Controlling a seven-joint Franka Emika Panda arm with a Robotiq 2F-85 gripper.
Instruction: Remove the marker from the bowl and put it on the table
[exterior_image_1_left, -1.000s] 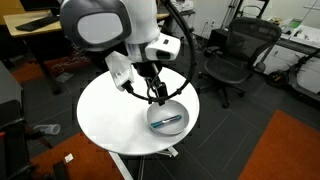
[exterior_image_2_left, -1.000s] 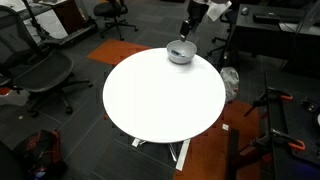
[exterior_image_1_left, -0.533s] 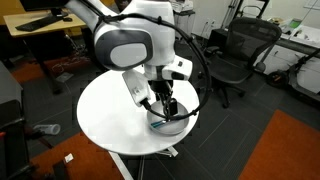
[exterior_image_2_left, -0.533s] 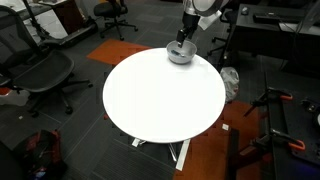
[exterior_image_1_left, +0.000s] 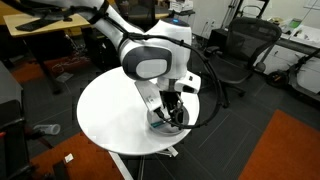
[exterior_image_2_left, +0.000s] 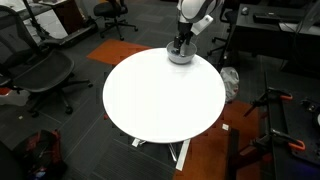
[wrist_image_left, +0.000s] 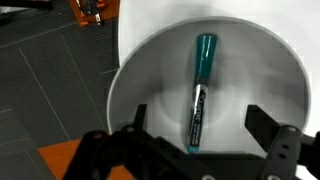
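Note:
The teal-blue marker (wrist_image_left: 201, 92) lies inside the light grey-white bowl (wrist_image_left: 140, 80), pointing along the wrist view's vertical. My gripper (wrist_image_left: 200, 135) is open, its two dark fingers on either side of the marker's near end, just above the bowl. In both exterior views the gripper (exterior_image_1_left: 172, 113) (exterior_image_2_left: 181, 44) hangs down into the bowl (exterior_image_1_left: 160, 125) (exterior_image_2_left: 179, 57), which sits near the edge of the round white table (exterior_image_1_left: 105, 115) (exterior_image_2_left: 160, 95). The marker is partly hidden by the arm in the first exterior view.
Black office chairs (exterior_image_1_left: 230, 55) (exterior_image_2_left: 35, 75) stand around the table. Tan desks (exterior_image_1_left: 40, 25) are at the back. An orange carpet patch (exterior_image_1_left: 285, 150) lies on the dark floor. Most of the tabletop is bare.
The arm has swung over and lowered the gripper toward the bowl; the gripper now straddles the marker. Bowl and marker have not moved.

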